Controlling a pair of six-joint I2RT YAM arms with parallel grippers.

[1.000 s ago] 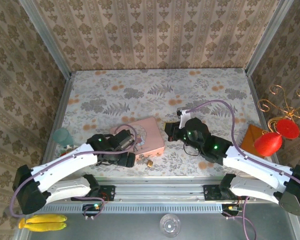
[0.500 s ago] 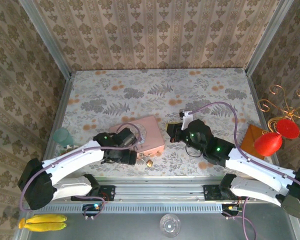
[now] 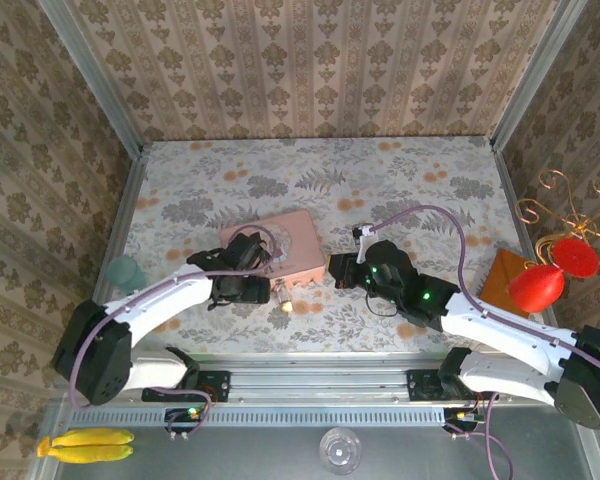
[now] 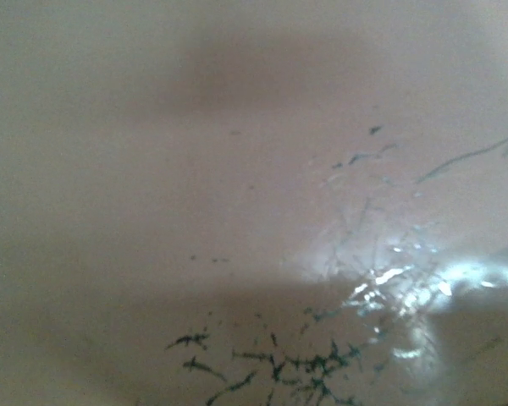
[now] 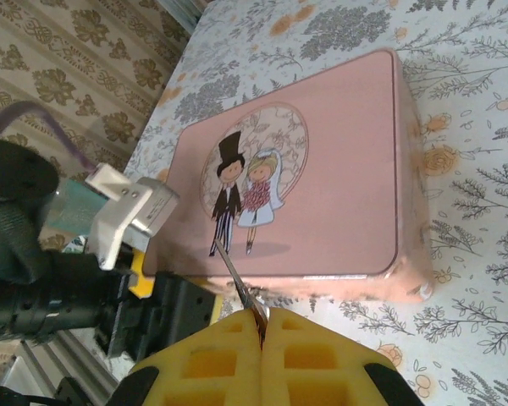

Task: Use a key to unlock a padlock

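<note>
A pink tin with a cartoon couple lies on the flowered table. The tiny brass padlock glints just in front of the tin's near edge. My left gripper is pressed against the tin's near left side. Its camera is so close that I see just blurred pink surface, so its jaws are hidden. My right gripper hovers right of the tin, its yellow pads shut on a thin silver key whose blade points at the tin's near edge.
A teal cup stands at the left table edge. A red ornament and a brown card sit at the right. Bananas lie below the arm rail. Patterned walls close in three sides.
The tin and padlock have shifted away from the near edge and to the left with my left gripper. My right gripper with the key has barely moved.
</note>
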